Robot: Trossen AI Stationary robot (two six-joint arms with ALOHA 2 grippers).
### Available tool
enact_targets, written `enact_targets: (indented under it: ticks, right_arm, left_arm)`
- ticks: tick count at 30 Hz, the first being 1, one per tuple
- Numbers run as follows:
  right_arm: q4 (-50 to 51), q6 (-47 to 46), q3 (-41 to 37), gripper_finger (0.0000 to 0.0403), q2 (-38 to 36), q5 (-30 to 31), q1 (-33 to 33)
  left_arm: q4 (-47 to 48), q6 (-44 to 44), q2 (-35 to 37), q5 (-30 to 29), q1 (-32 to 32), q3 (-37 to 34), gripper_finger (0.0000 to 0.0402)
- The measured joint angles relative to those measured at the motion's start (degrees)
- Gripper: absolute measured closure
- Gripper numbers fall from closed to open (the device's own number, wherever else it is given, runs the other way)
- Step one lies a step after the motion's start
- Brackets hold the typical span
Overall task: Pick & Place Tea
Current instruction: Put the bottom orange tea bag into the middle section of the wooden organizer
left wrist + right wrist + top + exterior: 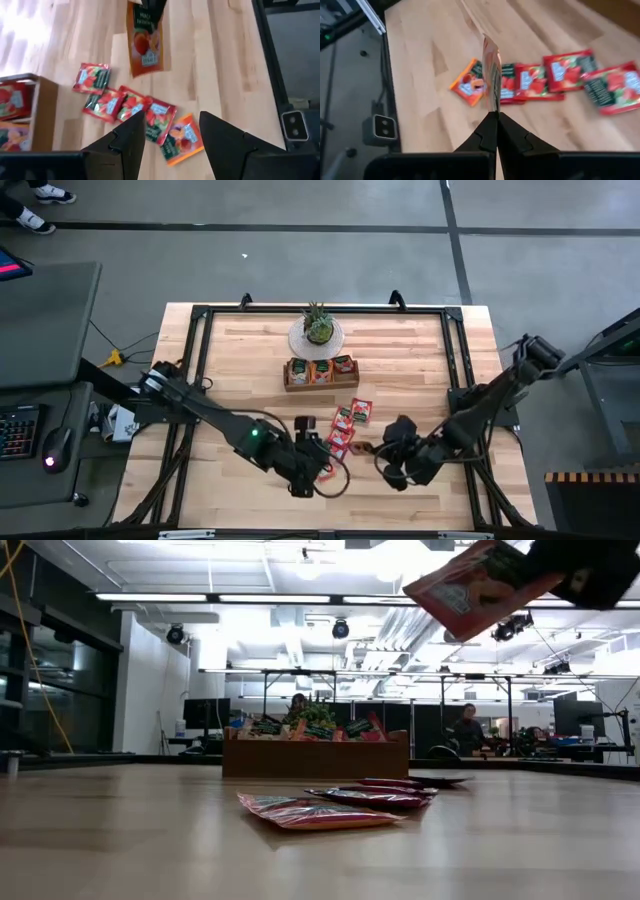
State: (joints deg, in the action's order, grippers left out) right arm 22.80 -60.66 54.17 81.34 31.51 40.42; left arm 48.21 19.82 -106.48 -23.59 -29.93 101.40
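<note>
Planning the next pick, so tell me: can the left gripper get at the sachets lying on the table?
Probably yes. The left gripper is open and empty, right above the loose sachets, with nothing between. The right gripper, shut on an orange sachet, hangs close by and might crowd it.

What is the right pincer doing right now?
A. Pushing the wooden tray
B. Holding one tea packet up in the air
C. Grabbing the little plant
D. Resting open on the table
B: the right pincer is shut on the edge of an orange tea packet, lifted above the other packets lying flat on the table.
</note>
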Motion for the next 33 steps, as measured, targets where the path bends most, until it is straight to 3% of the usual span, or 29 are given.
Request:
enact_targets:
  ticks: [4,10,21,28,33]
  right_arm:
    - [3.7,4.7,0.0,0.0403,-3.1,-0.5,-1.9]
    - [7.4,16.4,0.0,0.0403,-7.1,-5.9,-8.4]
    - [7.4,46.1,0.0,0.0403,-11.4,-23.0,-29.1]
    - [7.2,58.6,0.2,0.0403,-12.2,-32.9,-41.4]
    - [10.3,64.2,4.7,0.0403,-11.9,-36.4,-48.2]
  left_arm:
    - [0.9,-0.1,3.4,-1.8,1.2,-1.3,0.0221]
    - [-6.9,-0.5,10.9,-1.2,4.8,-8.6,0.0221]
    - [-23.7,1.5,28.0,0.6,14.7,-27.5,0.0221]
    - [-27.9,1.7,32.9,0.5,18.0,-32.3,0.0221]
    - [-29.1,2.3,34.2,0.2,18.7,-34.0,0.0221]
